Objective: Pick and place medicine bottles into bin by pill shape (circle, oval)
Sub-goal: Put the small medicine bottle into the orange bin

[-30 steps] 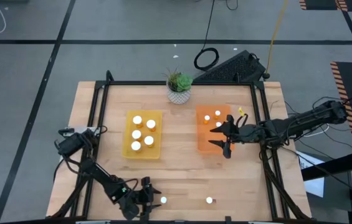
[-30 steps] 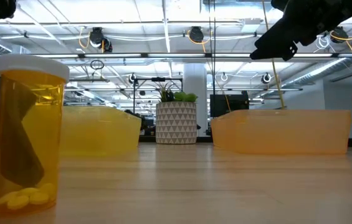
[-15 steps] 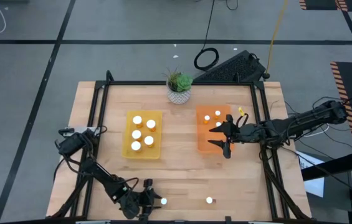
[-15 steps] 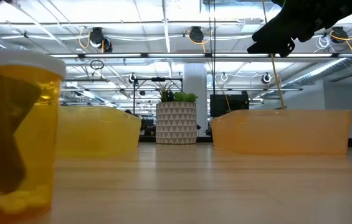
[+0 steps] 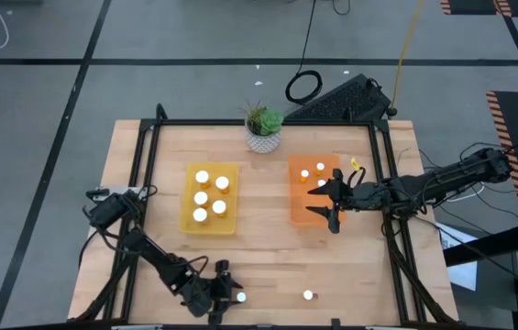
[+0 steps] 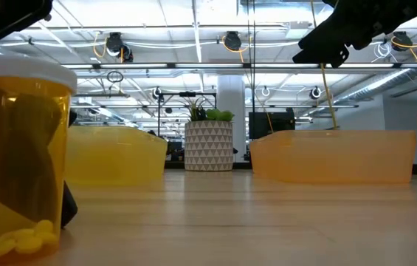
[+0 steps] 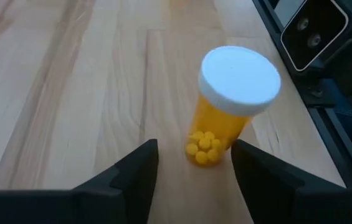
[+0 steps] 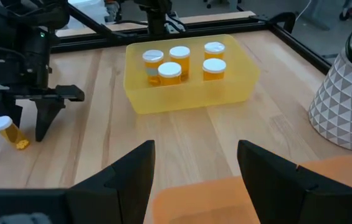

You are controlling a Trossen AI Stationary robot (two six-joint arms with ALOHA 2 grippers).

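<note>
At the table's near edge, left pincer [image 5: 223, 291] straddles bottle [image 5: 239, 296], spread.

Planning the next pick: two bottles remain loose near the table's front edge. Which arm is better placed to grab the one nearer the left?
Left. The left gripper sits open right beside that bottle, which shows between its fingers in the left wrist view. The right gripper hovers open over the orange bin, far from it.

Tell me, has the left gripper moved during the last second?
Yes. In the high view the left gripper has shifted toward the table's right side, closing on the bottle near the front edge; the yellow tray stays fixed.
</note>
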